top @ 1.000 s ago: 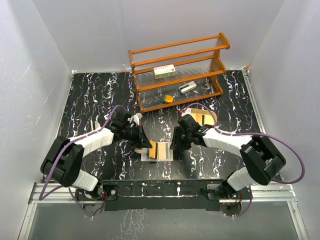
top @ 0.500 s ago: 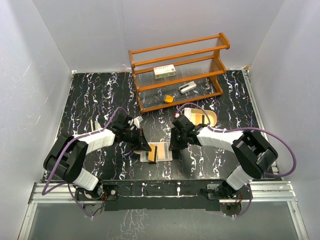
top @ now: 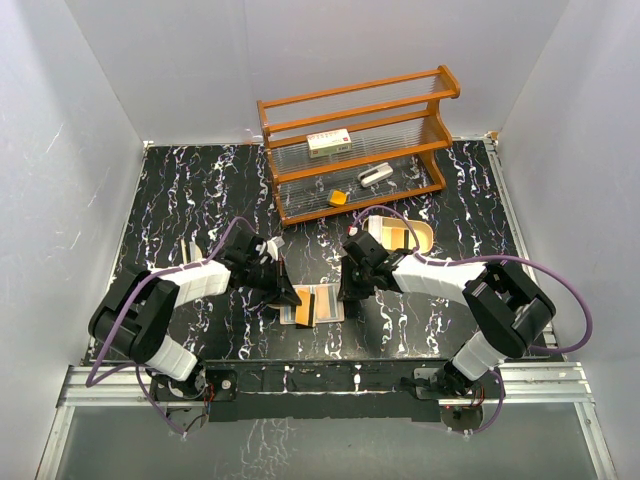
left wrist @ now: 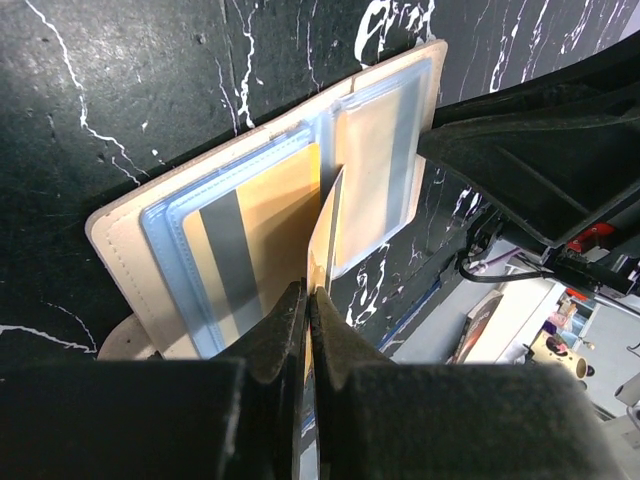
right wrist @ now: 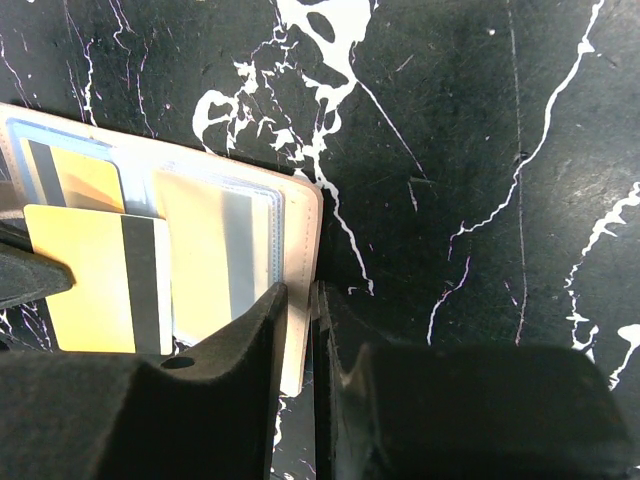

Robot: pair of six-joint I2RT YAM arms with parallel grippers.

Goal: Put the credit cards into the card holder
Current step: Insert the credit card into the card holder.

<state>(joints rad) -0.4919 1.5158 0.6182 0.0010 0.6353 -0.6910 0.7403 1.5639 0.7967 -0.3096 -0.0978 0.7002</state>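
Observation:
The tan card holder lies open on the black table between my two grippers. Its clear pockets show orange-yellow cards with grey stripes inside. My left gripper is shut on the edge of an orange-yellow credit card with a dark stripe. It holds that card on edge over the holder's middle fold. My right gripper is part open around the holder's beige right-hand edge, with the leather rim between its fingers.
A wooden rack stands at the back with a white box, a small orange block and a silver object. An oval beige tray holding something orange sits just behind my right arm. White walls close in both sides.
My right gripper has come down a little and narrowed around the holder's right edge. The left gripper has edged toward the middle of the holder with the card.

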